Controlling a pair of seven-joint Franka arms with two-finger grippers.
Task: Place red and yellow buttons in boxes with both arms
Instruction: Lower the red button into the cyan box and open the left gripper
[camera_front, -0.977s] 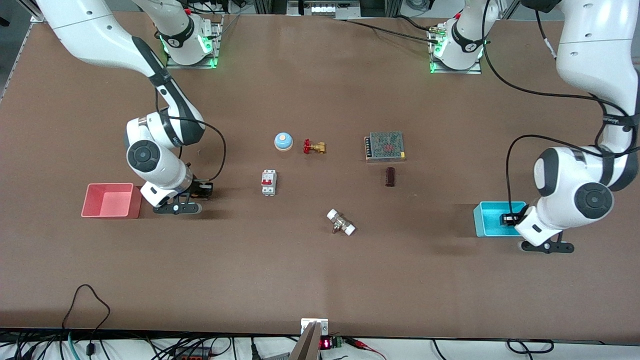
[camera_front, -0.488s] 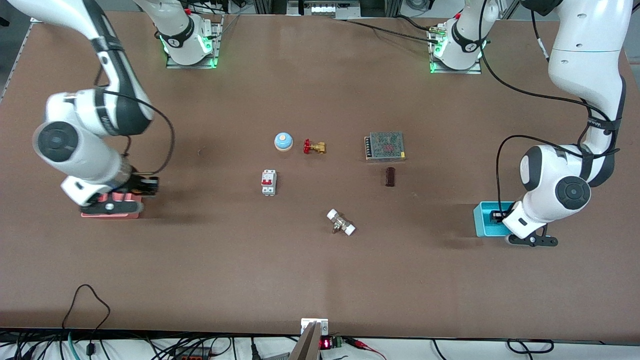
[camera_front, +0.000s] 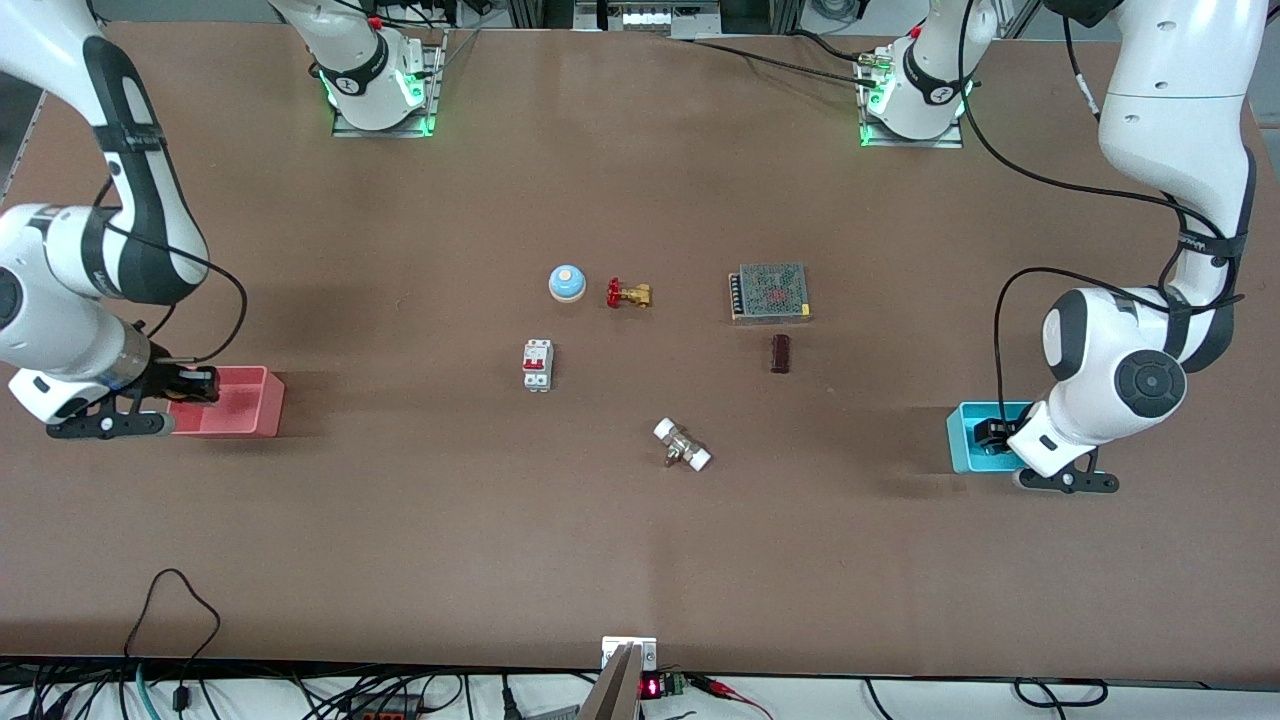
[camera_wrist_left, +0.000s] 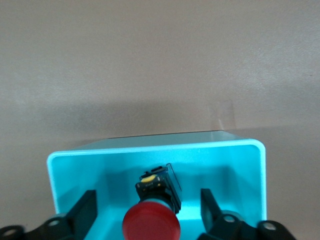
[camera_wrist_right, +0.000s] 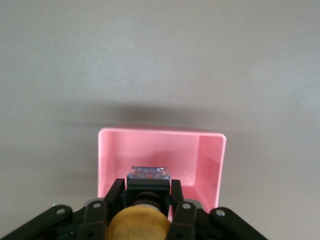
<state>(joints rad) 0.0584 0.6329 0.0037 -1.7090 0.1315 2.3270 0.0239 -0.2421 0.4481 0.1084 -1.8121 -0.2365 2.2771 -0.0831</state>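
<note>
Wrist views show the left gripper (camera_wrist_left: 147, 220) spread wide over the cyan box (camera_wrist_left: 250, 150), red button (camera_wrist_left: 152, 220) lying inside, while the right gripper (camera_wrist_right: 148, 207) clamps the yellow button's (camera_wrist_right: 137, 225) black base above the pink box (camera_wrist_right: 210, 150); both look light, rigid and smooth-capped.

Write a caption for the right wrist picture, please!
Right hand shut on yellow round-capped button above pink plastic box.

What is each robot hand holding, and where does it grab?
Right gripper pinches the yellow button by its black base. Left gripper is open, holding nothing.
</note>
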